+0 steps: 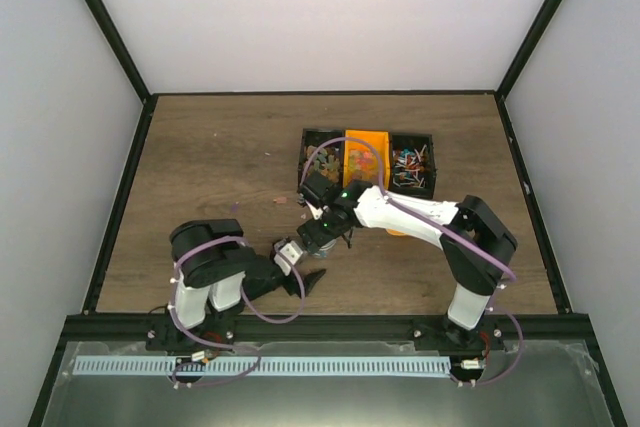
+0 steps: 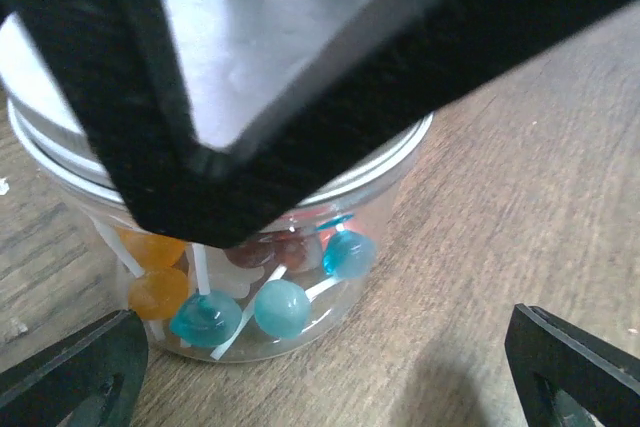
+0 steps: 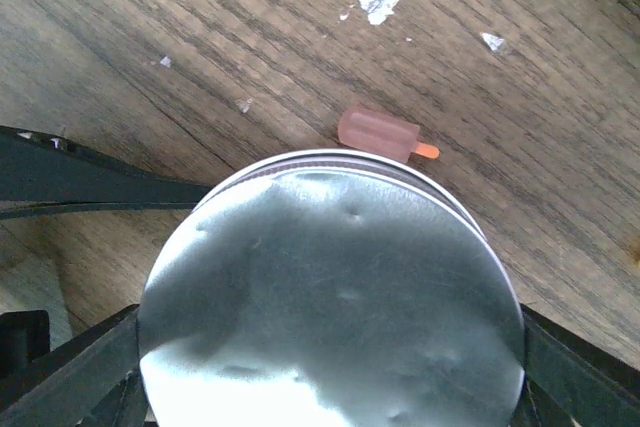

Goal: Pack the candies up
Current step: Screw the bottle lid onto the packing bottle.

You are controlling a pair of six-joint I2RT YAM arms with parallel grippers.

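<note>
Right end effector (image 3: 330,347) pinches the lid (image 2: 300,37) rim, jaws wide; left end effector (image 2: 320,377) gapes empty. Candies (image 2: 280,307) sit in the jar (image 2: 385,227), mid-frame overhead: probably light, hard; jar looks slippery, so grip its sides.

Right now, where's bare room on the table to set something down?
Bare brown wooden table left of the black-orange-black row of plastic candy bins, and right of it. Crowded: clear metal-lidded jar between left pincer and right pincer.

lid (image 3: 330,297): dull metal, smooth but dented. jar (image 2: 388,202): clear glossy plastic. candies (image 2: 281,308) inside: glossy. table (image 3: 150,57): matt grainy wood.
</note>
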